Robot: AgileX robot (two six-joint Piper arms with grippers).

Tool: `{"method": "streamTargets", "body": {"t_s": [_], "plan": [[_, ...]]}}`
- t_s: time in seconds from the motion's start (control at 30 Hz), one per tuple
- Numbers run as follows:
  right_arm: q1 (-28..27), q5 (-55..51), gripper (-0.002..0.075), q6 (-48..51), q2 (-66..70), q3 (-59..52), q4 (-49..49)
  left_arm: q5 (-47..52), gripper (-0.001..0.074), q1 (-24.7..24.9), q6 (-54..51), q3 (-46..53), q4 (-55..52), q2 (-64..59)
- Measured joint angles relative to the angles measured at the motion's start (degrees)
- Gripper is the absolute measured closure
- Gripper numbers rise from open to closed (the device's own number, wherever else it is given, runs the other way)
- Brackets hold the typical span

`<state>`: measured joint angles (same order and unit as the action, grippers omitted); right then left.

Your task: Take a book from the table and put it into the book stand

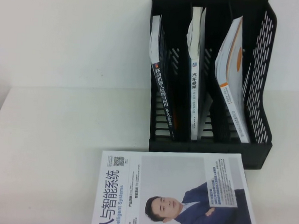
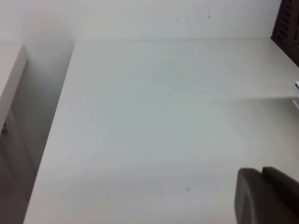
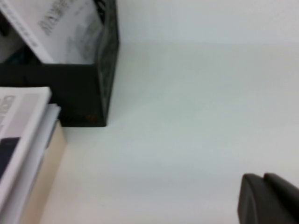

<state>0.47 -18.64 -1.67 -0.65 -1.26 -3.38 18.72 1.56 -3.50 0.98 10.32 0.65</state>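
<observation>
Smooth white table (image 1: 57, 152): glossy magazine (image 1: 175, 193) before slatted black stand (image 1: 210, 140).

White table (image 1: 52, 152) carries magazine (image 1: 181, 184) and book stand (image 1: 260, 148).

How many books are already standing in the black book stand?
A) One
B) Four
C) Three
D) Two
C: the book stand holds three upright books, one per slot, and a magazine lies flat on the table in front. Neither the left gripper nor the right gripper touches anything.
</observation>
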Motion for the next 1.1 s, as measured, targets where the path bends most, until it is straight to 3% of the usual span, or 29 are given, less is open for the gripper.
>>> {"method": "streamTargets", "body": {"t_s": [0.53, 0.77, 1.1], "plan": [[2.1, -1.3, 0.0729, -2.5, 0.0, 0.1, 0.0, 0.0, 0.0737, 0.0, 0.0, 0.0, 0.0, 0.0], [-2.6, -1.5, 0.0729, -2.6, 0.0, 0.1, 0.0, 0.0, 0.0737, 0.0, 0.0, 0.0, 0.0, 0.0], [-3.3, -1.5, 0.0729, -2.6, 0.0, 0.1, 0.0, 0.0, 0.0737, 0.0, 0.0, 0.0, 0.0, 0.0]]}}
